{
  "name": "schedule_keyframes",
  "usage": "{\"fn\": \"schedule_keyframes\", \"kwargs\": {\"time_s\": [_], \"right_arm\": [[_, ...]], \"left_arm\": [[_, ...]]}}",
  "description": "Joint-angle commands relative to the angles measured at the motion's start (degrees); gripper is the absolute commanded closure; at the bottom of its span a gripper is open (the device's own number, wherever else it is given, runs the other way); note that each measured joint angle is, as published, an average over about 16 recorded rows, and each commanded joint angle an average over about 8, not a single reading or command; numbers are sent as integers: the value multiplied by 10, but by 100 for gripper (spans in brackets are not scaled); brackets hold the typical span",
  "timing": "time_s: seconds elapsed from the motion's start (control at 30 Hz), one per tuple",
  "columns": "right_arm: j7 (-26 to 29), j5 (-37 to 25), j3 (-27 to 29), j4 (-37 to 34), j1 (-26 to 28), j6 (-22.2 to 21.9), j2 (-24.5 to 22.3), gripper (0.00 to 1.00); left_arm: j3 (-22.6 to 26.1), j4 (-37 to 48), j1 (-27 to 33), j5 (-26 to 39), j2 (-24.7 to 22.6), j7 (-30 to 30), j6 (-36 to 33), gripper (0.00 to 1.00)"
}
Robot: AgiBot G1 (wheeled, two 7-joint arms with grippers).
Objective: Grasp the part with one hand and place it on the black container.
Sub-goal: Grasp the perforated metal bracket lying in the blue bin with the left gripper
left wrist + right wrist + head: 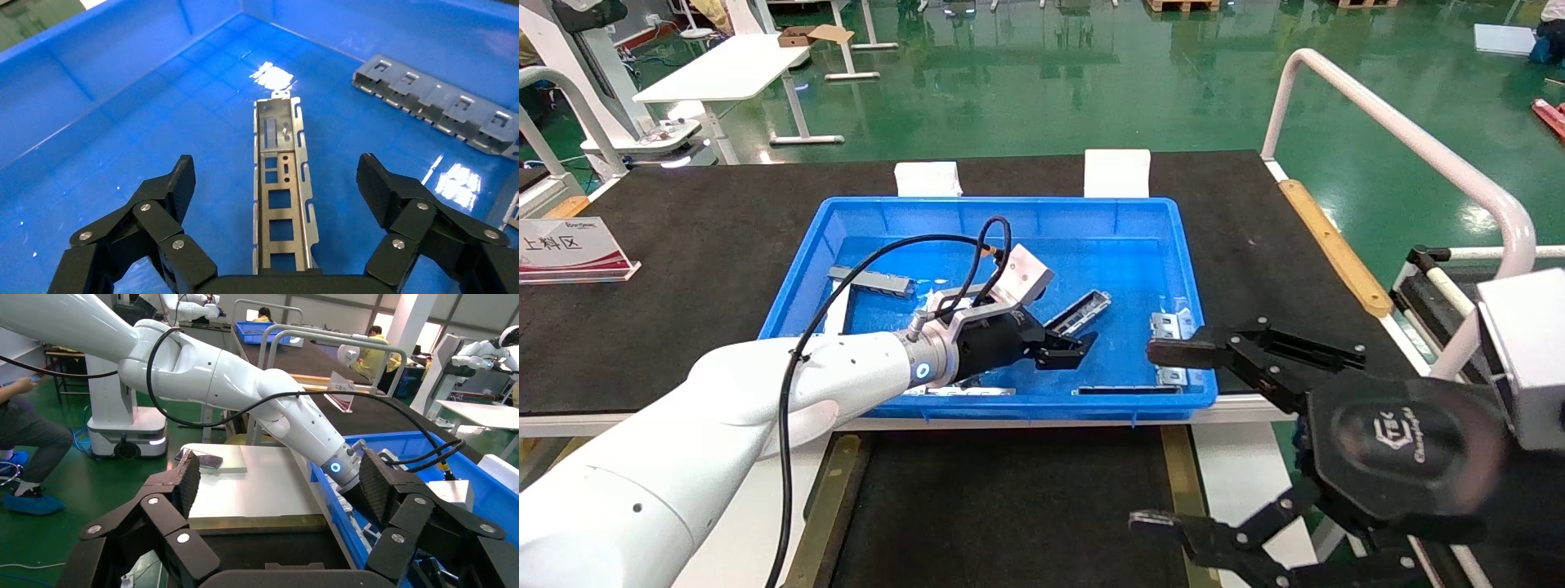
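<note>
- While my left hand hung spread wide over the slim silver metal channel in the blue plastic bin, closing off-centre risked skidding it away.
- My right hand waited, fingers apart, beside the bin.

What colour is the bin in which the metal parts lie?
The bin is bright blue. It shows best in the head view.

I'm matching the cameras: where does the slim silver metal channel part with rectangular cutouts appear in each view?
Head view: the slim silver channel part lies in the blue plastic bin, just beyond the open left gripper.
Left wrist view: part, centred between the fingers.
Right wrist view: not visible.
Shared landmark: the bin.
</note>
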State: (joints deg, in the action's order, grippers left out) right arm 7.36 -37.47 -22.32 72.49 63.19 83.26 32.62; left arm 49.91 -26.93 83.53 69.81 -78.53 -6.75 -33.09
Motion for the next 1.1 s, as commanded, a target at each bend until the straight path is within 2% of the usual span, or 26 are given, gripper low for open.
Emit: {"fn": "schedule_keyframes", "kwargs": {"time_s": [0.03,0.33,0.63,0.9,1.1], "right_arm": [[0,0,0,0,0,0,0,100],[0,0,0,0,0,0,0,100],[0,0,0,0,0,0,0,100],[0,0,0,0,0,0,0,100],[0,0,0,0,0,0,0,100]], "left_arm": [[17,-2,0,-10,0,-7,11,100],[66,6,4,-54,2,-16,31,100],[95,23,10,-94,3,-7,34,100],[109,33,13,-127,4,8,32,100],[99,34,29,-166,9,28,12,100]]}}
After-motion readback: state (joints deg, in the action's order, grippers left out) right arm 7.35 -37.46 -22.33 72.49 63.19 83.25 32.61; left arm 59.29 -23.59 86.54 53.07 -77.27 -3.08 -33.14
